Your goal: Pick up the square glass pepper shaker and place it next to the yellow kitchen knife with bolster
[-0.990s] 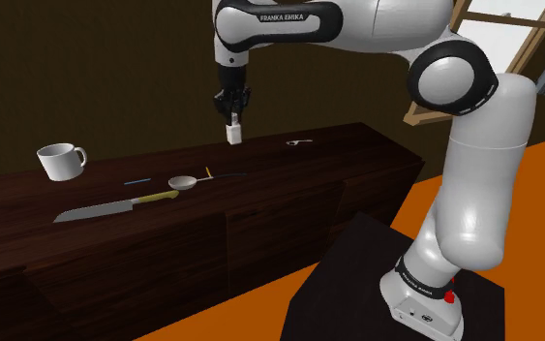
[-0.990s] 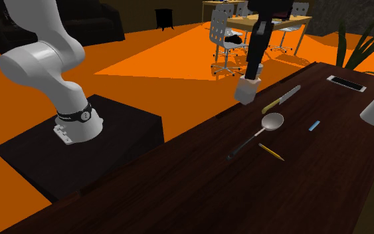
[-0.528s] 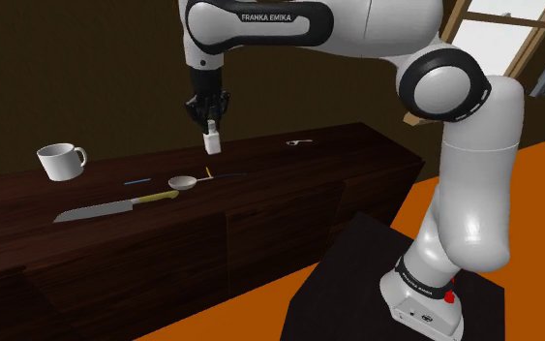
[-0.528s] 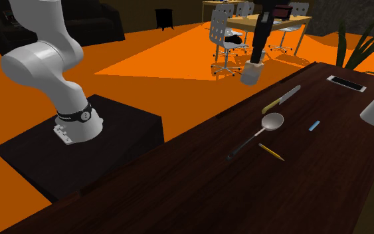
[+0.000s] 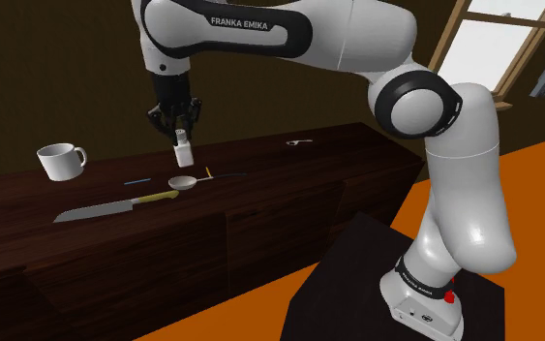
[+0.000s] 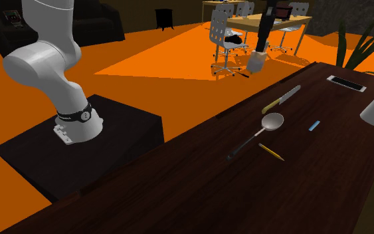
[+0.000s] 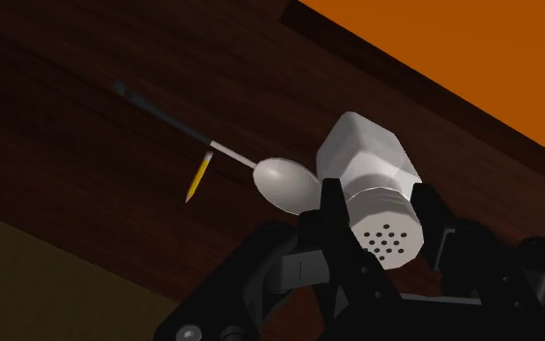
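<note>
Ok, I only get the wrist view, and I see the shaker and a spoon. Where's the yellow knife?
Observer: The knife, yellow at the handle, lies flat on the table, to the shoulder view's left of the spoon.
Operator: Is my shaker touching the table?
Observer: No. The pincer holds the shaker up in the air, above the spoon.
Operator: Anything else over there?
Observer: A white mug stands upright beyond the knife, farther toward the shoulder view's left.
</note>
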Available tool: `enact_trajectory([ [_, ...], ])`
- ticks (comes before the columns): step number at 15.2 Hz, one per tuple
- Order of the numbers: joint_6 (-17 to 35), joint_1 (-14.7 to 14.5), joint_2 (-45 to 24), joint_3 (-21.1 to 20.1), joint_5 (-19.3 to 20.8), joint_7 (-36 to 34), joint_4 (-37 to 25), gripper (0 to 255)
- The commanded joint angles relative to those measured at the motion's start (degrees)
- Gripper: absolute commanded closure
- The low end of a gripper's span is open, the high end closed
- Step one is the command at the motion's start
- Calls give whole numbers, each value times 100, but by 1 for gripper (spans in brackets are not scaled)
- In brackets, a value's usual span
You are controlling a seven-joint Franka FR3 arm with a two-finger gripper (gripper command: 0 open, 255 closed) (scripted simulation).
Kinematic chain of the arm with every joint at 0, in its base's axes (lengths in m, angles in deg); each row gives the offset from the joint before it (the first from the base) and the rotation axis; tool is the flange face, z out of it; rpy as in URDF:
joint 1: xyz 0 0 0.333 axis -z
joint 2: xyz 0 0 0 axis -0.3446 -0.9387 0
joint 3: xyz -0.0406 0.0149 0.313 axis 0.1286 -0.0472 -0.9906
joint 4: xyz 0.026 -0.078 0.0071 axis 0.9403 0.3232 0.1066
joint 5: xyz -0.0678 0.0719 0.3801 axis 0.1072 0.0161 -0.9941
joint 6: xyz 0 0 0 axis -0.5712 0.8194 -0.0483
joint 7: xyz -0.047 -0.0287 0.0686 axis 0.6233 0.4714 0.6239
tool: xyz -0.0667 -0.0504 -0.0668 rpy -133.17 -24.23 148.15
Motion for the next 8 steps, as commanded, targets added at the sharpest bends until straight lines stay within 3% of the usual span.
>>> enact_trajectory([
  [1,119,-34,7,-10,5,-57,126,255],
  [8,743,-4,146,-10,-3,-73,889,255],
])
